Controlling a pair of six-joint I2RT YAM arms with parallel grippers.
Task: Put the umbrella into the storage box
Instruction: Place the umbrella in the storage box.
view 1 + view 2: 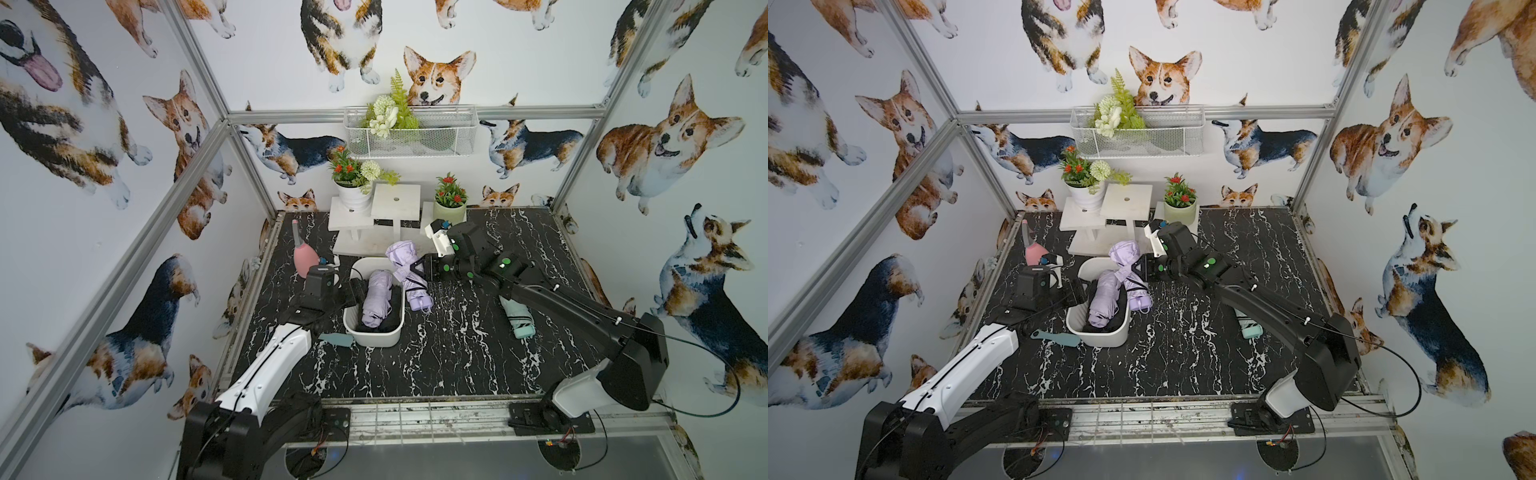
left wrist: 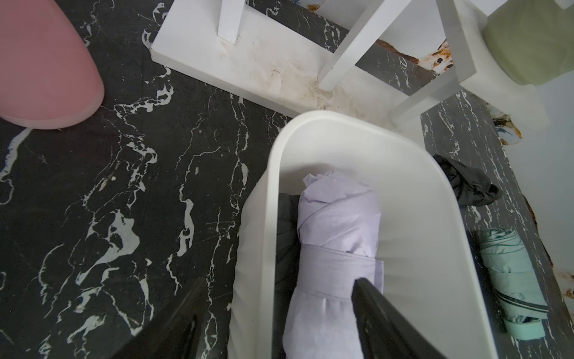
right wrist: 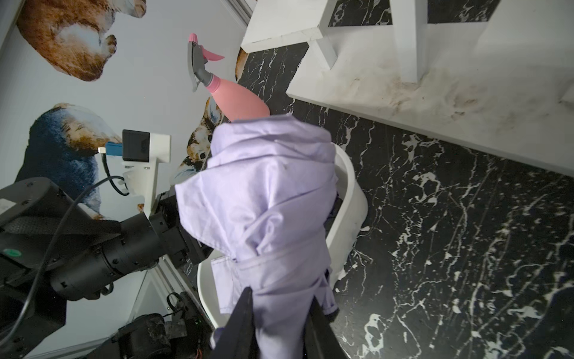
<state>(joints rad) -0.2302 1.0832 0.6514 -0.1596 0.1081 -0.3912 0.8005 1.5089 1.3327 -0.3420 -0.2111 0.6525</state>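
Beside the white plastic rounded storage box (image 1: 372, 338), just outside the wall nearest the right arm, the folded lilac fabric umbrella (image 1: 399, 253) slants with its canopy end raised, seemingly poised to go over the rim. A second lilac folded umbrella (image 1: 376, 297) lies inside. The right gripper (image 3: 279, 314) is clamped round the slanted umbrella's waist. The left gripper (image 2: 281, 281), fingers wide apart, straddles the box's wall, probably to steady it.
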